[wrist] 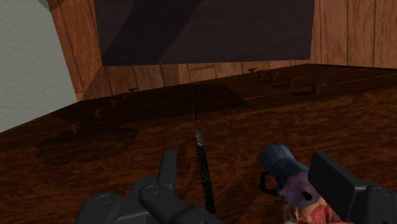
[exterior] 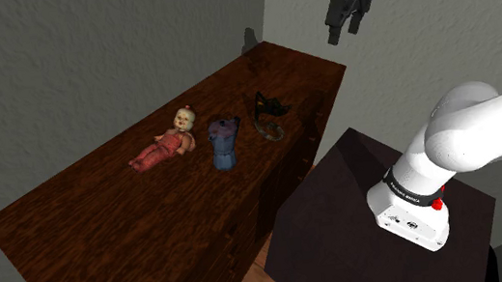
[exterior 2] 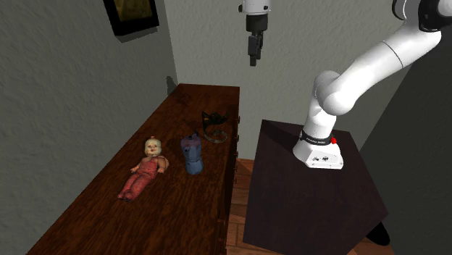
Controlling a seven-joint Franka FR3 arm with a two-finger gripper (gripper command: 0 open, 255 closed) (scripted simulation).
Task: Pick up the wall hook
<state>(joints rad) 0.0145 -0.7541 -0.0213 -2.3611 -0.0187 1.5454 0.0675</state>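
Stretching along a grey, rough-textured wall (exterior: 56,70), the dark wooden tabletop (exterior: 104,230) of a drawer chest is running into the room's corner, with a plank floor (exterior 2: 237,217) showing below it and one framed picture (exterior 2: 132,14) hanging above it. Three things are lying on it, one of each kind: one doll (exterior: 166,140) in red clothes, one blue pot (exterior: 224,143) and one dark wall hook (exterior: 268,114). The wall hook is resting close to the long edge that is facing the stand (exterior: 374,218), towards the corner end of the tabletop, and the blue pot is standing just beside it, further from that corner. The doll is lying on its back beyond the pot, about midway between the two long edges. One white arm (exterior: 472,139) is rising from the stand and holding the pincer (exterior: 343,20) high over the stand-side edge, well above the hook. In the wrist view the black fingers (wrist: 168,165) are standing wide apart and gripping nothing, with the pot's blue body showing between them, untouched.
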